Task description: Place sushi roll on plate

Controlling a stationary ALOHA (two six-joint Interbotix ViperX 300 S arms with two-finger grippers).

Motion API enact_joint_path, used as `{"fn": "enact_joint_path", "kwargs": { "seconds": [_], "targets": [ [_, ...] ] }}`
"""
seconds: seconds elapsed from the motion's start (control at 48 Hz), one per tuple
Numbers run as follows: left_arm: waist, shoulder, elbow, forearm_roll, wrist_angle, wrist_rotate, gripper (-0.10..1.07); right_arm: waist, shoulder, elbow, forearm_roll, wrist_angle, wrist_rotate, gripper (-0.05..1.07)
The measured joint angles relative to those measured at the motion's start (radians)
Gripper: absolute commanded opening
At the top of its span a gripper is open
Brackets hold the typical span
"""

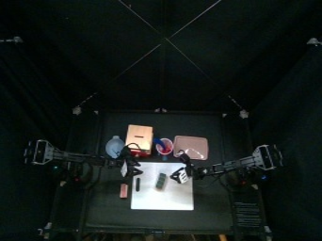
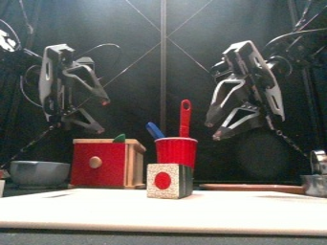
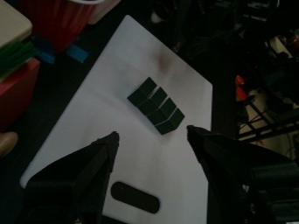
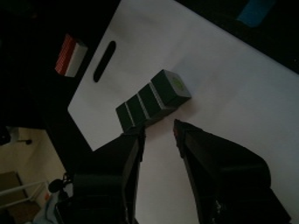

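The sushi roll (image 3: 158, 107) is a small dark green segmented block lying on a white sheet (image 3: 135, 79); it also shows in the right wrist view (image 4: 152, 98) and the top view (image 1: 161, 185). The salmon-pink plate (image 1: 191, 145) sits behind the sheet, to the right. My left gripper (image 3: 152, 134) hovers open above the sheet, short of the roll. My right gripper (image 4: 158, 129) also hangs open just short of the roll, with nothing between its jaws. In the top view the left gripper (image 1: 131, 170) is at the sheet's left corner and the right gripper (image 1: 184, 175) at its right edge.
A reddish-brown bar (image 4: 73, 54) lies by the sheet's handle slot (image 4: 103, 59). Behind the sheet stand a blue-grey bowl (image 1: 116, 147) and a red cup (image 2: 177, 151) with utensils. A red box (image 2: 109, 163) also stands behind the sheet.
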Motion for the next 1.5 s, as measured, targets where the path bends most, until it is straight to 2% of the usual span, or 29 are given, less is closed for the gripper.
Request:
{"fn": "enact_joint_path", "kwargs": {
  "seconds": [0.104,0.25,0.417,0.708,1.062,1.5],
  "targets": [
    [-0.002,0.012,0.000,0.000,0.011,0.000,0.97,0.009,0.000,-0.003,0.072,0.041,0.000,0.94],
    [0.000,0.038,0.000,0.000,0.040,-0.002,0.97,0.038,0.012,-0.031,0.164,0.084,-0.008,1.00],
    [0.006,0.061,0.002,-0.023,0.089,-0.003,0.97,0.066,0.083,-0.100,0.272,0.130,-0.012,1.00],
    [0.012,0.064,0.002,-0.055,0.206,-0.003,0.97,0.069,0.172,-0.192,0.413,0.192,-0.011,1.00],
    [0.014,0.064,0.000,-0.049,0.212,-0.003,0.97,0.103,0.258,-0.273,0.580,0.322,-0.037,1.00],
    [0.026,0.064,0.002,-0.018,0.212,0.000,0.97,0.147,0.397,-0.451,0.709,0.509,-0.037,1.00]
  ]
}}
